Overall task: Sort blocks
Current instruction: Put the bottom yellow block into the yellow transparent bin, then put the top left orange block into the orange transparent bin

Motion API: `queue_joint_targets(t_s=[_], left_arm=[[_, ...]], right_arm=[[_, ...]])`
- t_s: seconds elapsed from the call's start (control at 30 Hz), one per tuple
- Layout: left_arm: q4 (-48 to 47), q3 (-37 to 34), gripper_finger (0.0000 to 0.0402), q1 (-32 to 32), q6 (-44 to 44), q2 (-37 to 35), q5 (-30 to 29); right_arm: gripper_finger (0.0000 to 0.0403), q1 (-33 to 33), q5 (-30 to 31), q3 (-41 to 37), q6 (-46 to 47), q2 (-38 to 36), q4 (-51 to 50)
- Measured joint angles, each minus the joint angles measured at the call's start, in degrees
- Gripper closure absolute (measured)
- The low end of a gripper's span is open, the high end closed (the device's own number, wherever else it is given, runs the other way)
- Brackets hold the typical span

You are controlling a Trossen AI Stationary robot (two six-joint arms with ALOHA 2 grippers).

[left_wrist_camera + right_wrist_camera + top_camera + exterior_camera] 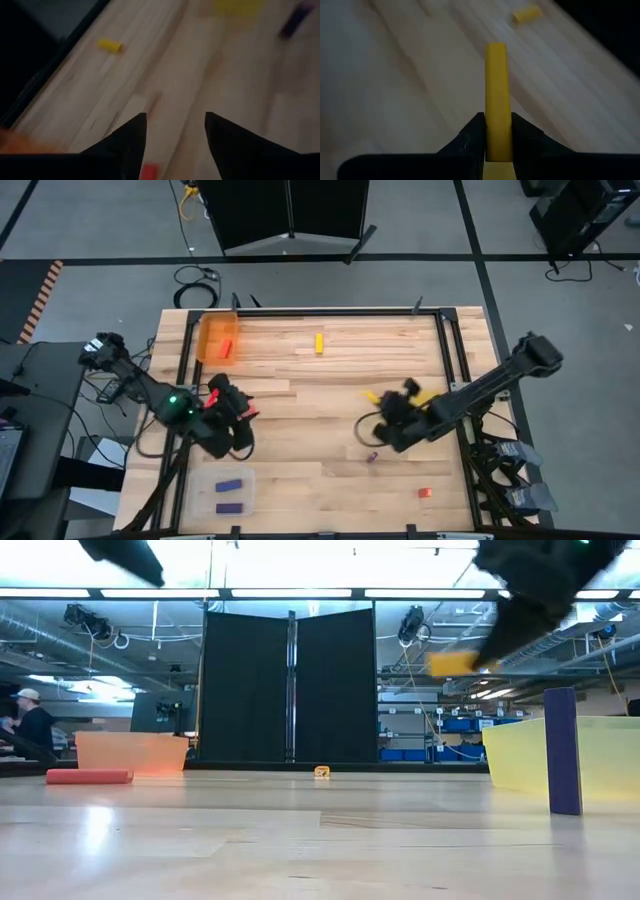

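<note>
My right gripper (498,119) is shut on a yellow block (496,75) and hovers above the table near the yellow tray (425,398); the low view shows the block (452,663) in the air. My left gripper (176,122) is open over the table's left side (228,408), above a red block (148,171) that lies flat on the wood (88,777). A purple block (563,750) stands on end (371,457). One yellow block (319,342) lies at the far side, and another red one (424,493) lies near the right corner. My right gripper pinches the yellow block by one end (497,142) between its two fingers. The block points straight forward along the fingers and juts out past their tips. It is lifted clear of the table.
An orange tray (217,337) at the far left holds a red block (226,347). A clear tray (225,492) at the near left holds two purple blocks. A black frame runs round the table. Bare wood lies in the middle. A person (30,725) is in the room beyond.
</note>
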Motion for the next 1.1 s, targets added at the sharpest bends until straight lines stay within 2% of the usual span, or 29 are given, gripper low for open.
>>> queue_joint_targets(t_s=[0.13, 0.33, 0.4, 0.5, 0.67, 0.77, 0.9, 1.1], left_arm=[[-1.54, -2.08, 0.0193, 4.57, -0.37, 0.06, 4.01], [-1.20, -6.80, 0.0193, 10.93, 0.97, 0.08, 7.95], [-0.52, -8.85, 0.0193, 13.16, 1.95, 0.09, 9.67], [2.52, -11.77, 0.0193, 16.53, 4.49, 0.08, 13.38], [8.24, -17.08, 0.0193, 21.77, 10.18, 0.10, 20.29], [9.16, -20.19, 0.0193, 24.45, 12.05, 0.10, 24.14], [9.87, -24.00, 0.0193, 26.55, 14.01, 0.10, 28.06], [17.92, -29.30, 0.0193, 26.90, 16.21, 0.10, 34.50]], right_arm=[[0.0332, 1.84, -3.80, -6.04, 10.16, -5.96, -6.37], [0.0332, 2.56, -11.83, -11.25, 18.24, -7.26, -9.83], [0.0306, 2.67, -12.51, -11.96, 19.57, -7.06, -9.87], [0.0235, 3.40, -12.31, -12.12, 20.53, -7.09, -9.51], [0.0130, 5.48, -9.09, -9.80, 18.48, -8.41, -6.86], [0.0095, 6.55, -6.27, -7.84, 15.10, -9.17, -2.48], [0.0081, 6.81, -5.14, -5.54, 8.30, -8.89, 3.83], [0.0093, 6.45, -4.97, -3.52, -0.58, -7.91, 11.00]])
